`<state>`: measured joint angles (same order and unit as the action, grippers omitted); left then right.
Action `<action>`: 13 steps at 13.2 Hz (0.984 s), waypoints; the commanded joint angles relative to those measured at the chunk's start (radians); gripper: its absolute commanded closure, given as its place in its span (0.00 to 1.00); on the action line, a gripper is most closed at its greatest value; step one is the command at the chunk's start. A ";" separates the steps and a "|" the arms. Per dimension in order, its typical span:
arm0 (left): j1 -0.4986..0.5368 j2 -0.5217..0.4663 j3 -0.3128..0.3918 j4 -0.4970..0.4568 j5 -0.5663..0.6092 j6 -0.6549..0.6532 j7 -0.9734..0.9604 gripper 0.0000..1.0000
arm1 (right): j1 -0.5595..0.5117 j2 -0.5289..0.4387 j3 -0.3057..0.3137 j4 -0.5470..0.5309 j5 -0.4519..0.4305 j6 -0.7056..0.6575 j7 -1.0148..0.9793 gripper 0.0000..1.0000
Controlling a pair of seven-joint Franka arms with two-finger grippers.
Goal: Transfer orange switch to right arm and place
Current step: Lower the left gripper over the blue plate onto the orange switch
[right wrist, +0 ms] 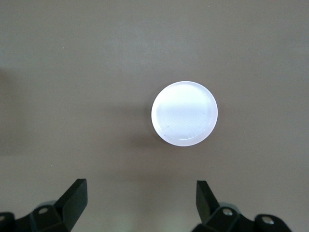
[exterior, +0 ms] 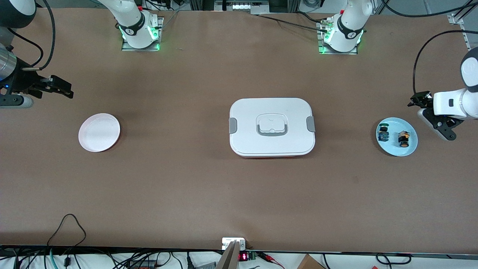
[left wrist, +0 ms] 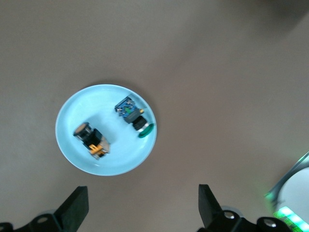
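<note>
1. We take the white lidded box (exterior: 272, 127) at the middle of the surface (exterior: 224, 194) as our landmark; its lid is on, with grey clips at both ends and a handle recessed in the top.
2. Toward the left arm's end of the surface from the box, well apart from it, we see a pale blue plate (exterior: 396, 136) (left wrist: 105, 129).
3. The orange switch (exterior: 403, 138) (left wrist: 91, 140) lies on its side in that plate, black body with an orange-yellow block and a round orange cap.
4. A green-capped switch (exterior: 383, 133) (left wrist: 133, 116) with a blue body lies in the same plate, beside the orange one but not touching it, on the side of the plate toward the box.
5. The left gripper (exterior: 444, 129) (left wrist: 140, 205) hangs in the air just past the blue plate's rim, away from the box; its fingers are spread wide and hold nothing.
6. Toward the right arm's end from the box, well apart, sits a pale pink plate (exterior: 99, 132) (right wrist: 184, 113) with nothing in it.
7. The right gripper (exterior: 61, 87) (right wrist: 140, 203) hangs above the bare surface near that end, away from the box; we see its fingers spread wide, holding nothing.
</note>
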<state>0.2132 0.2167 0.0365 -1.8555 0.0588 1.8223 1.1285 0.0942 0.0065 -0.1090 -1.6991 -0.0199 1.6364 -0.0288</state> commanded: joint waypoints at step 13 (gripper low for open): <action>0.169 0.173 -0.012 -0.179 -0.223 0.529 1.301 0.00 | -0.004 -0.010 0.011 0.081 -0.006 -0.101 0.010 0.00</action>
<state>0.3542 0.3922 0.0352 -2.0097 -0.1178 2.3126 2.3216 0.0944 0.0036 -0.1000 -1.6327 -0.0199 1.5710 -0.0288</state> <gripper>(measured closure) 0.000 0.000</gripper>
